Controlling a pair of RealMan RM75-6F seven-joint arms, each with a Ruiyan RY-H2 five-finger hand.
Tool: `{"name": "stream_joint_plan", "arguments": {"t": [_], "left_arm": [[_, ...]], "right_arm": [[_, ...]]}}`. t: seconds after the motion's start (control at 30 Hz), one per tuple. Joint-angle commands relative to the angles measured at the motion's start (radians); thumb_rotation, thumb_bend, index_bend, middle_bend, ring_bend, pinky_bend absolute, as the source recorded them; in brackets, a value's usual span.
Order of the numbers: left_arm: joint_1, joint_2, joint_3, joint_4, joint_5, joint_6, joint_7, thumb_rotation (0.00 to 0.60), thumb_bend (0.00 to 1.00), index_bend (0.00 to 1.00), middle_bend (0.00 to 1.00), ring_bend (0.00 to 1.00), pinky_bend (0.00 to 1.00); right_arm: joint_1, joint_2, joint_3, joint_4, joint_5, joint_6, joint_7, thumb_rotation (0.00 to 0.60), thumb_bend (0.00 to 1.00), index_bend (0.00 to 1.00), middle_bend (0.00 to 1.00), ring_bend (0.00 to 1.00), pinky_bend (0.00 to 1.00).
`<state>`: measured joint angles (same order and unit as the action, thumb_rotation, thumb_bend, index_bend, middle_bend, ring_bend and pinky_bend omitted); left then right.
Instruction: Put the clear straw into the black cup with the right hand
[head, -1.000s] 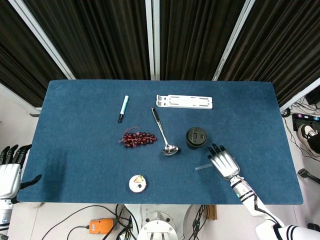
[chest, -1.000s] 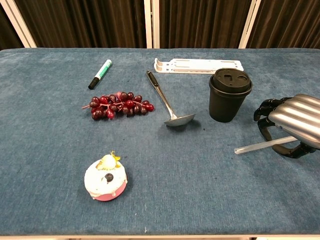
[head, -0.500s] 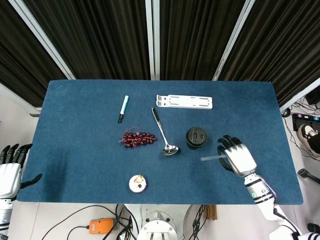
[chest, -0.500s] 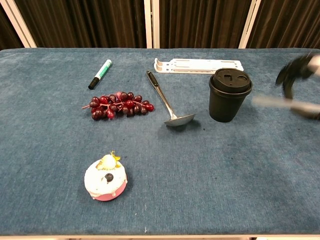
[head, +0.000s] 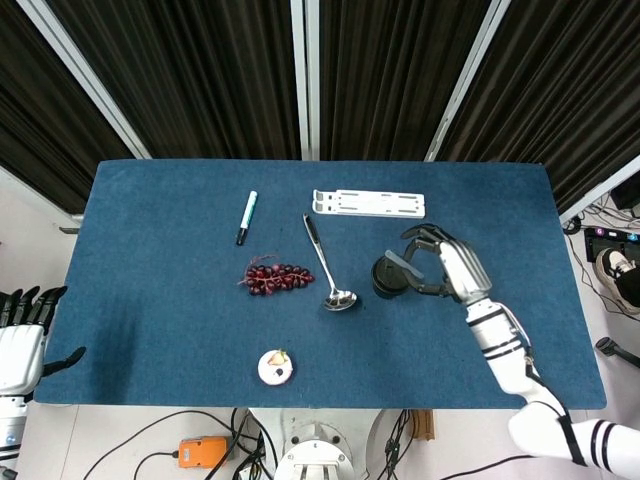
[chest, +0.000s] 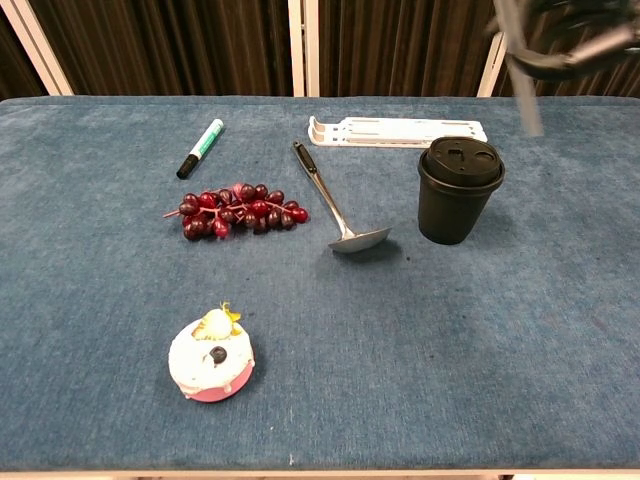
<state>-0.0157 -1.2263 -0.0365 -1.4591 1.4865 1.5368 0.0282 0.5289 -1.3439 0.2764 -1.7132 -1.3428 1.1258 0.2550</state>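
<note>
A: Right hand (head: 445, 268) first; we see it raised over the table (head: 150, 300), just right of the black cup (head: 392, 276) in the head view; fingers curled round the clear straw (chest: 520, 70), so it has hold of it.

B: Agreed; in the chest view we only get the fingers (chest: 575, 45) at the top edge, blurred; the straw hangs down from them nearly upright, slightly tilted, its lower end above and to the right of the cup's lid.

A: Straw not in the cup, then; we see the tip apart from the lid. In the head view the straw is a short grey bar over the cup's rim.

B: Cup stands upright, lid on, right of centre. Left hand (head: 22, 340)?

A: Off the table's left edge, low in the head view; fingers spread apart, nothing in it.

B: The rest, quick; ladle (chest: 335, 205) just left of the cup, bowl toward us, handle pointing away; red grapes (chest: 235, 210) left of the ladle; marker (chest: 200, 148) behind the grapes, lying at a slant.

A: White rack (chest: 395, 130) flat along the far side behind the cup; small frosted cake (chest: 210, 357) near the front edge, well apart from the others.

B: Done; next clip.
</note>
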Motion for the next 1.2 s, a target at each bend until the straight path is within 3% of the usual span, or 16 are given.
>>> {"name": "stream_joint_plan", "arguments": {"t": [0.03,0.4,1.2], "left_arm": [[-0.001,0.002,-0.002,-0.001,-0.003,-0.003,0.001,0.600,0.08,0.13,0.14,0.07,0.01],[-0.008,0.002,-0.004,-0.003,-0.008,-0.013,0.008,0.600,0.08,0.13,0.14,0.08,0.01],[-0.005,-0.001,-0.002,0.004,-0.014,-0.013,0.003,0.600,0.08,0.13,0.14,0.08,0.01]], "right_arm": [[0.023,-0.047,0.018,0.047,0.026,-0.018,0.055,0.600,0.65,0.69,0.38,0.26,0.35],[0.038,-0.095,0.012,0.122,0.038,-0.027,0.099,0.600,0.65,0.69,0.38,0.26,0.35],[0.050,-0.141,0.002,0.180,0.044,-0.036,0.153,0.600,0.65,0.69,0.38,0.26,0.34]]}}
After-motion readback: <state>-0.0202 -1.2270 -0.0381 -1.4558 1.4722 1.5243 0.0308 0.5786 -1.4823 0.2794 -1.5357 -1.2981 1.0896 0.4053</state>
